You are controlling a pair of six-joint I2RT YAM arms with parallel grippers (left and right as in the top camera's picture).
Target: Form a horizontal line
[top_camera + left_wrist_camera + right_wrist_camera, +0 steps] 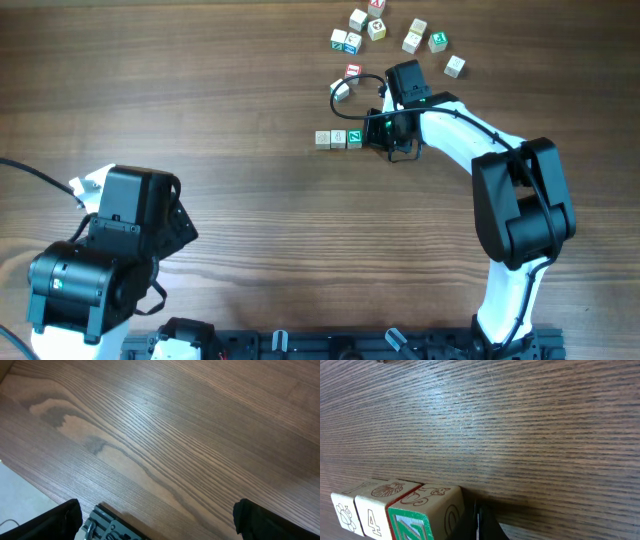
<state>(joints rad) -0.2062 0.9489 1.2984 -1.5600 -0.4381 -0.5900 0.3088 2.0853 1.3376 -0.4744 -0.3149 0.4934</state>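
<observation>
The horizontal line [338,138] is a row of three pale wooden letter cubes touching side by side; its right-hand cube has a green-marked top. In the right wrist view the row [400,510] sits at the lower left, with the green-marked cube nearest. My right gripper [384,134] is just right of the row. Its fingers [481,524] are shut together, holding nothing, right against the side of the end cube. My left gripper [155,520] is open and empty over bare wood, far away at the front left [175,225].
Several loose cubes with red, blue and green marks lie scattered behind the row, such as one [352,72], another [340,90] and a cluster [377,28]. A black cable loops near them. The table's front edge [75,502] shows in the left wrist view.
</observation>
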